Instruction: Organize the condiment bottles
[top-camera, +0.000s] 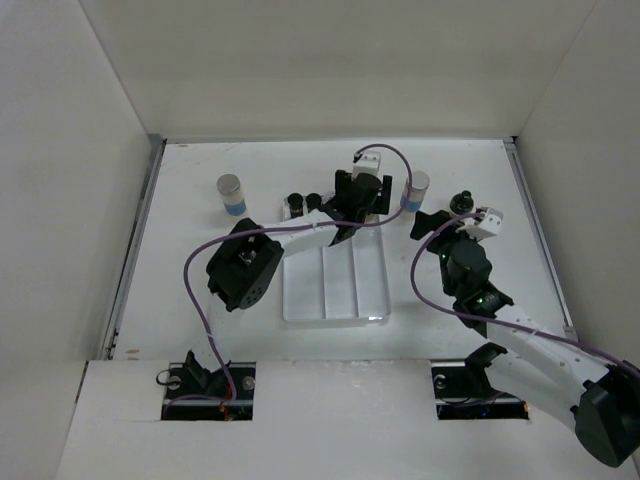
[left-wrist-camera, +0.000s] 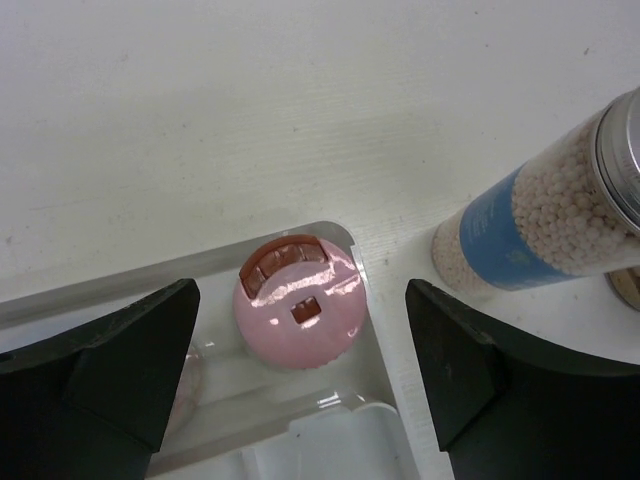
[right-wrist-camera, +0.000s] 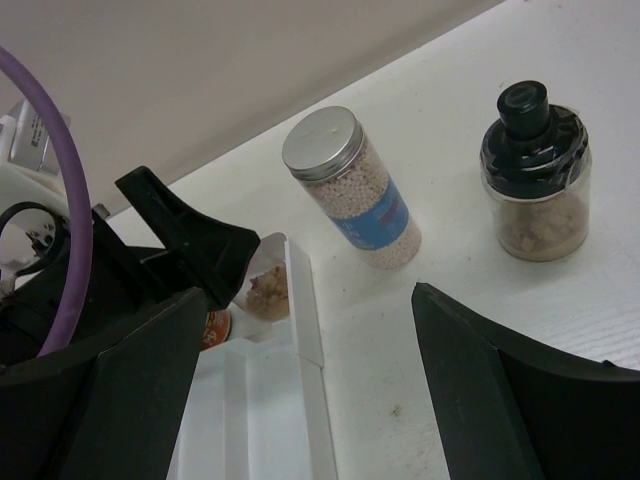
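Inspector: Grippers first. How are they held?

Operator: Left gripper (left-wrist-camera: 300, 335) is spread wide above the far right corner of the clear tray (left-wrist-camera: 150, 280), and nothing is grasped. The pink-capped bottle (left-wrist-camera: 300, 312) is stood upright in that corner, between the fingers, and is touched by neither. Right gripper (right-wrist-camera: 320, 380) is likewise held apart, with nothing between its fingers. It is hung over the table (top-camera: 200, 270), to the right of the tray.

Inspector: Where are the other bottles found?

Operator: One pale bottle (top-camera: 415, 190), grey-lidded and blue-labelled, is stood on the table just beside the tray's far right corner. A black-capped bottle (right-wrist-camera: 535, 185) is placed to its right, near but apart. The second pale bottle (top-camera: 232, 195) is set well apart, at the far left. Two small dark bottles (top-camera: 297, 203) are stood side by side in the tray's far left end.

Inspector: Anything else in the tray?

Operator: Something pinkish is half hidden behind the left finger in the left wrist view — it cannot be identified.
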